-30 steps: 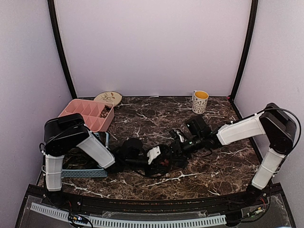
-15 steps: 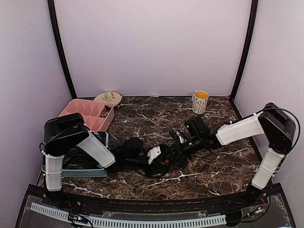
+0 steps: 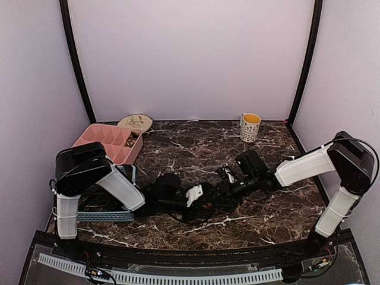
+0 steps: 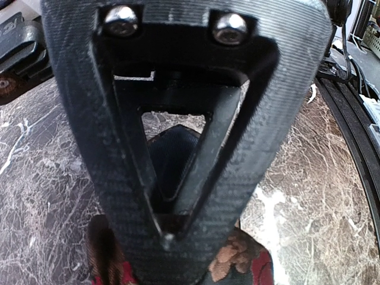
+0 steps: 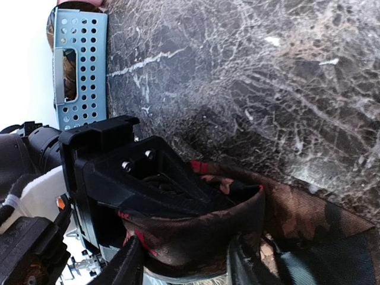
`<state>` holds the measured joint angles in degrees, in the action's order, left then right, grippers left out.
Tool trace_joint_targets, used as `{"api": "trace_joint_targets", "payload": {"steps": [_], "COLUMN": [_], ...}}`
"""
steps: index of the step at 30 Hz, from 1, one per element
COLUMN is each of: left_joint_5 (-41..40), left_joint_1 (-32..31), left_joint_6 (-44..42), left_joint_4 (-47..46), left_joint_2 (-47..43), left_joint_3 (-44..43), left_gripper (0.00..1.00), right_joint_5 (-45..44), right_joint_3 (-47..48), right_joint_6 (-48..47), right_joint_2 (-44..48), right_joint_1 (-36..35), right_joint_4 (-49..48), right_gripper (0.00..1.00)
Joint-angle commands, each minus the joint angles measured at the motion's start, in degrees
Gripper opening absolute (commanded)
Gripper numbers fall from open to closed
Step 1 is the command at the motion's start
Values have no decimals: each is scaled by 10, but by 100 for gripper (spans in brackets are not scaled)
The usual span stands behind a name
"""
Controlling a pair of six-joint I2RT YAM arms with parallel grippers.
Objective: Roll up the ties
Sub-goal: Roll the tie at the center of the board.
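Roll prob. under way: one patterned tie (image 5: 196, 234) is part-wound round the left gripper (image 5: 202, 193), mid-table, well right of the pink tray (image 3: 89, 135). The right gripper (image 5: 181, 261) straddles the fabric. We can't tell if either is clamped. Loose end not yet coiled.

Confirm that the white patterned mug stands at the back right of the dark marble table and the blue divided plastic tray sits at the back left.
Wrong colour: the divided plastic tray at the back left is pink, not blue, as the top external view shows. The white patterned mug does stand back right on the dark marble table.
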<state>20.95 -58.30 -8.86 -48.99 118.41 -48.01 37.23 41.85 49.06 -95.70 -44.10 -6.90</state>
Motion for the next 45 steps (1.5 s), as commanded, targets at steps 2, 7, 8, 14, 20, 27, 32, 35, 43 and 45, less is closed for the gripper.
{"api": "trace_joint_targets", "payload": {"steps": [2,7,8,14,20,27,32,35,43,45], "left_joint_5": [-18,-18,-18,-14,-1,12,18,19,26,32], "left_joint_1": [5,5,5,5,5,5,5,5,5,6], "left_joint_6": [-2,-2,-1,-1,-3,-6,-8,-7,2,5], "left_joint_4": [79,75,74,72,72,70,69,67,58,55], "left_joint_2": [15,16,16,18,18,17,17,17,16,15], "left_joint_3": [10,11,10,12,13,13,13,13,13,12], "left_gripper": [33,33,33,33,33,33,33,33,37,41], "right_joint_5": [24,16,14,7,-6,-31,-52,-55,-43,-43], "right_joint_3": [-20,-35,-39,-21,0,9,20,31,21,10], "right_joint_6": [29,29,32,24,12,-4,-18,-28,-27,-27], "right_joint_2": [18,39,39,18,2,-4,15,12,-13,-16], "right_joint_1": [-15,-15,-15,-18,-18,-16,-13,-13,-18,-19], "right_joint_4": [-18,1,-4,-12,4,29,52,65,50,46], "right_gripper": [51,54,54,47,43,41,41,41,0,0]}}
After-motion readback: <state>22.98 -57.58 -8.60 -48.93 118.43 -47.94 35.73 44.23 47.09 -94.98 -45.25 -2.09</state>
